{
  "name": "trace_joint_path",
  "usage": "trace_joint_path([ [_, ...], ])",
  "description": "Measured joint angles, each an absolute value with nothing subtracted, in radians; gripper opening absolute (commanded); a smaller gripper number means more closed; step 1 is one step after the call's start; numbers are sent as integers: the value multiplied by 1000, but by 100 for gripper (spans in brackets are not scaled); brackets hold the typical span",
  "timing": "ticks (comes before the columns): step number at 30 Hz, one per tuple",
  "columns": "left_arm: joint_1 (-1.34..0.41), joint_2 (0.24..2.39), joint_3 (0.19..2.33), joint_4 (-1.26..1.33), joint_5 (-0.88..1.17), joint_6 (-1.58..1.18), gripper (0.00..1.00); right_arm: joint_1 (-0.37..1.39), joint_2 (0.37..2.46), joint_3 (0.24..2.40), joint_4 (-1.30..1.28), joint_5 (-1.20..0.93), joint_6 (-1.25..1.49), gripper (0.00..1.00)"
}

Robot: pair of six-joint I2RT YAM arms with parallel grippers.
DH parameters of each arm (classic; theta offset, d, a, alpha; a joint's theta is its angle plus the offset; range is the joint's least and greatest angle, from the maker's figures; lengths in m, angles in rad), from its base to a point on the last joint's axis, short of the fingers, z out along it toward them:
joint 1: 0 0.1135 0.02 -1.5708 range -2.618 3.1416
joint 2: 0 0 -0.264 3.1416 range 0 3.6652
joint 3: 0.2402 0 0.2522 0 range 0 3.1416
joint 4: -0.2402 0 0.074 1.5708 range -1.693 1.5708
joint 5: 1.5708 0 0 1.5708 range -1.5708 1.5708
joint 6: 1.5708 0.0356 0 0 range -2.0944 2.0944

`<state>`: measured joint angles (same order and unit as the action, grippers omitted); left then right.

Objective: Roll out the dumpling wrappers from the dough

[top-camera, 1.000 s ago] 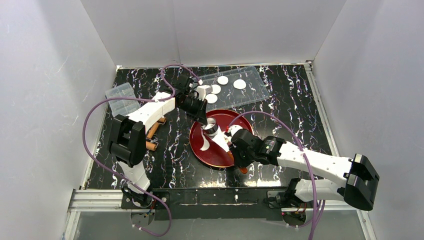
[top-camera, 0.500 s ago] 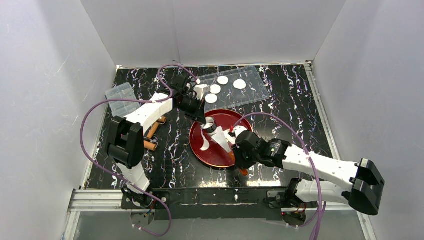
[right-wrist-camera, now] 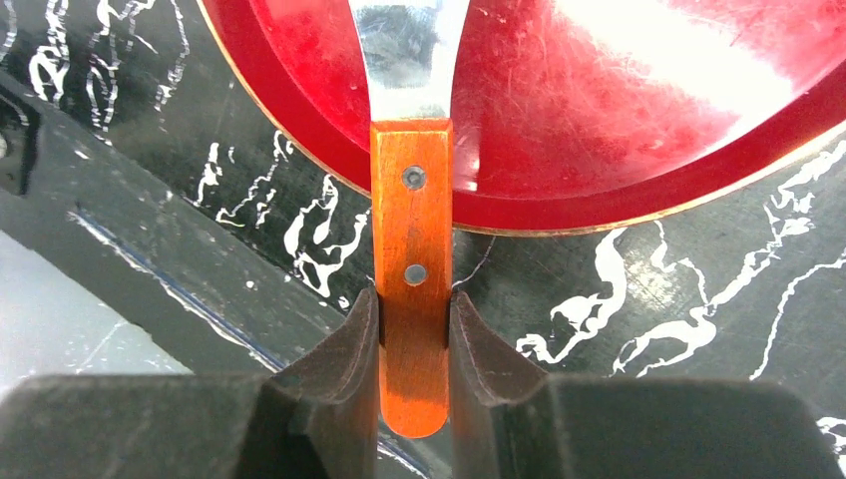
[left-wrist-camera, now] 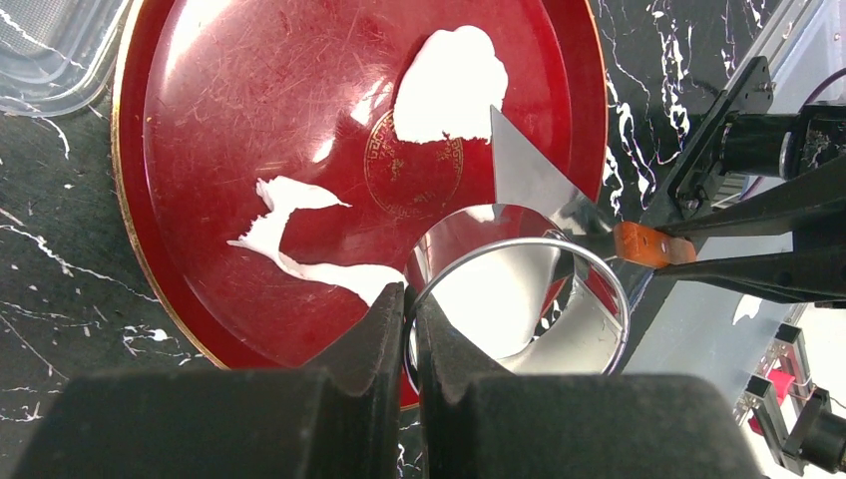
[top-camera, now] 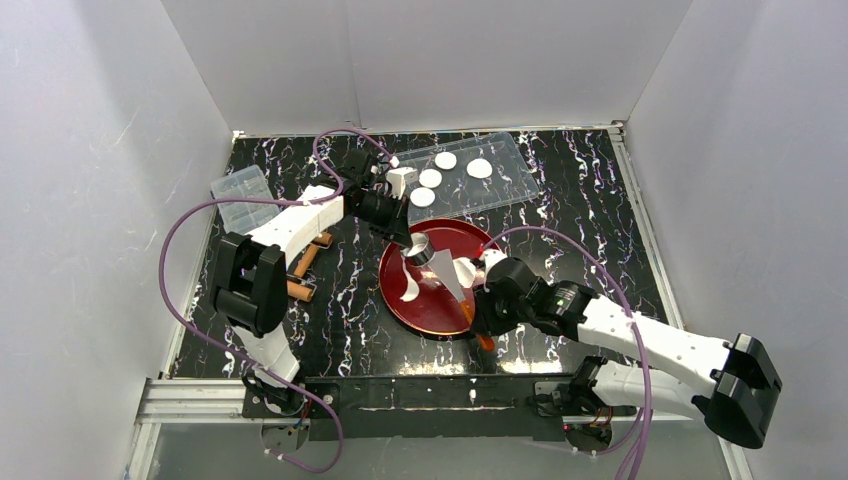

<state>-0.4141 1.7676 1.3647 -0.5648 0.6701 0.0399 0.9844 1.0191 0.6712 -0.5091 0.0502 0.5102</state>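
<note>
R arm (top-camera: pixel 640 335) swung further right; R tool (right-wrist-camera: pixel 412 311) clamps spatula (right-wrist-camera: pixel 411 200) handle, L tool (left-wrist-camera: pixel 410 304) pinches ring cutter (left-wrist-camera: pixel 519 299) rim over plate (left-wrist-camera: pixel 200 150).

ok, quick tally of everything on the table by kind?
dumpling wrappers: 4
dough pieces: 2
red plate: 1
ring cutter: 1
scraper: 1
rolling pin: 1
clear tray: 1
clear container: 1
Total: 12

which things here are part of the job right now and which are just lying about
In the job: dough, wrappers, ring cutter, scraper, plate, tray.
Lying about: rolling pin, clear tub.
</note>
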Motion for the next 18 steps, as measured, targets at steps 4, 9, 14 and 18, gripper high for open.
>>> trace_joint_path([
  [4,-414,1767,1365,-565,675,39,0,956,993,656,-489,11,524,1],
  [9,-414,1767,1366,-565,676,36,0,943,992,656,-506,9,525,1],
  [14,-413,1766,1376,-565,688,25,0,942,1013,656,-525,12,525,1],
  [18,-413,1766,1380,-565,693,19,0,942,1063,656,-533,18,524,1],
])
